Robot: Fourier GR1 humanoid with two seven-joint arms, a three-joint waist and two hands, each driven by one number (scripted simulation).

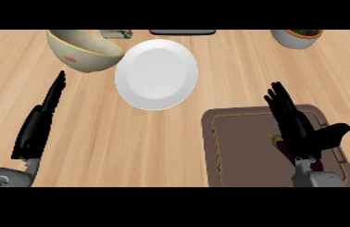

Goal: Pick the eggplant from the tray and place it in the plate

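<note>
A purple eggplant [279,143] with a green stem lies on the brown tray [239,147] at the lower right, mostly hidden behind my right hand. My right hand [297,126] hovers over the tray with fingers straight and pointing away, thumb spread to the right; it is open and not curled round the eggplant. The white plate [156,74] sits on the wooden counter in the upper middle, nothing on it. At the left edge my left hand [40,122] rests open with fingers extended, far from the tray.
A tipped cream bowl [83,50] with a yellow rim lies left of the plate. A grey pot with a plant [298,37] sits at the top right. A small packet [116,34] and a dark flat object [182,32] lie at the counter's far edge.
</note>
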